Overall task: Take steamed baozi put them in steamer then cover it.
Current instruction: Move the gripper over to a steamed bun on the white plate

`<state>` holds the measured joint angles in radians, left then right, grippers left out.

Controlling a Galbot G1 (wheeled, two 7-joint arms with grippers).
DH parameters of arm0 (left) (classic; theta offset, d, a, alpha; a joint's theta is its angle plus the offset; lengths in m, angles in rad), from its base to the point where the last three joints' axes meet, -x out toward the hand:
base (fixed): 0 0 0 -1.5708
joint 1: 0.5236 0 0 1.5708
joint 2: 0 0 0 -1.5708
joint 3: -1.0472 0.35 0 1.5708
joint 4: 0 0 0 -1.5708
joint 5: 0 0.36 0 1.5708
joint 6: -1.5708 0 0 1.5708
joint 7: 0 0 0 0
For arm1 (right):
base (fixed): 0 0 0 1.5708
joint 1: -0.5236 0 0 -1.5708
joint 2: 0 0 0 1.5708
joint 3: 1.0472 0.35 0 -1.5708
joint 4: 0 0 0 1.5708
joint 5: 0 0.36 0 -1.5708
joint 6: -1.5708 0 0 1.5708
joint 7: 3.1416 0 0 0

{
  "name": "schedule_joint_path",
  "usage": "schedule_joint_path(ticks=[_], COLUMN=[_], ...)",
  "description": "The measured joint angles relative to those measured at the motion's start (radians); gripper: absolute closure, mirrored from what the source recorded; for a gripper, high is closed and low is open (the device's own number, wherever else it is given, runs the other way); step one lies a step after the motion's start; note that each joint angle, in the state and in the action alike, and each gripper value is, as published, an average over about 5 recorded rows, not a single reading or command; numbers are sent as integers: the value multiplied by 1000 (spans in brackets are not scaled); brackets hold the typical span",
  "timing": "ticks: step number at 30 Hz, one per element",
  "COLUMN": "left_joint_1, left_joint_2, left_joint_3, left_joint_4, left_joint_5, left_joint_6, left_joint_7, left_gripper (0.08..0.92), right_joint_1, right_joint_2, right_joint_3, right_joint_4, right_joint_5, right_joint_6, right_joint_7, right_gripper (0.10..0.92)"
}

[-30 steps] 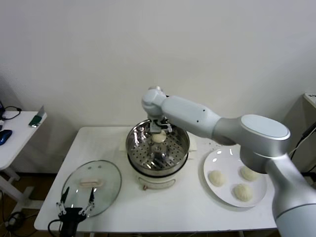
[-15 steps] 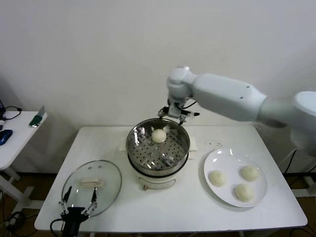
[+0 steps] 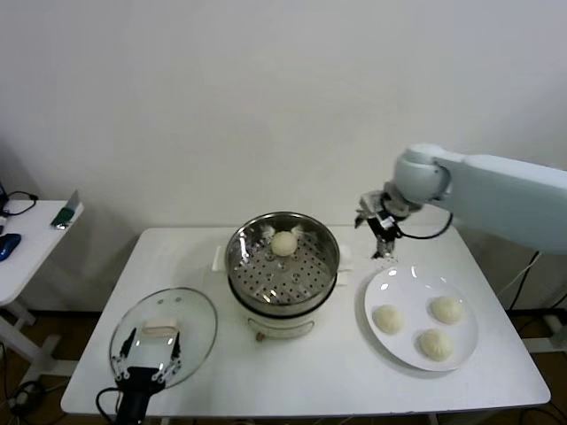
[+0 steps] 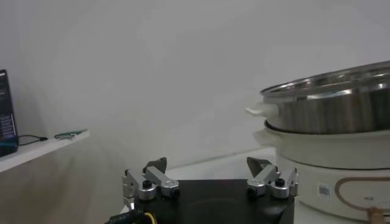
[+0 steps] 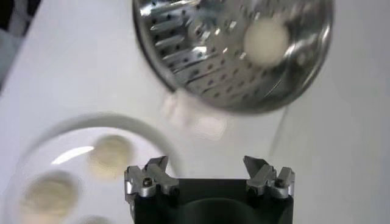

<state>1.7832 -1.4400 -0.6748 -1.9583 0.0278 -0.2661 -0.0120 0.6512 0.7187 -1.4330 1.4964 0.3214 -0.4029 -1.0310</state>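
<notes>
Steel steamer (image 3: pixel 283 266): table centre, one baozi (image 3: pixel 283 243) inside at 12 o'clock.
Plate (image 3: pixel 381 288): three baozi, 3 o'clock of steamer.
Cover (image 3: pixel 165 336): 8 o'clock.
Right gripper (image 3: pixel 382 232): spread, empty, above plate's 12 o'clock rim.
Left gripper (image 3: pixel 149 363): spread, at cover's near edge.

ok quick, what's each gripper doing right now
left gripper: open, empty, parked by the cover.
right gripper: open, empty, above the plate.

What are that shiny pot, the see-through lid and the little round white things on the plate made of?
The steamer looks like polished stainless steel: mirror-bright walls, holes punched through the floor. Its base seems glossy cream plastic. The cover appears to be clear glass in a metal rim; the table shows through. The baozi look like soft matte dough, smooth and pale.
</notes>
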Motion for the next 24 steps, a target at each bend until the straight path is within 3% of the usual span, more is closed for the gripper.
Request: schedule_joint_path(ticks=[24], left_joint_1=[15], left_joint_2=[5], left_joint_3=[-9], left_joint_4=[27], left_joint_5=[-11], left_joint_6=[-13], left_joint_7=[-11], left_gripper=[177], right_joint_1=[-405], right_joint_2=[-2], right_joint_3=[172], right_joint_4=[-142], right_joint_5=[-104], right_joint_6=[-82], right_joint_7=[11], right_gripper=[203])
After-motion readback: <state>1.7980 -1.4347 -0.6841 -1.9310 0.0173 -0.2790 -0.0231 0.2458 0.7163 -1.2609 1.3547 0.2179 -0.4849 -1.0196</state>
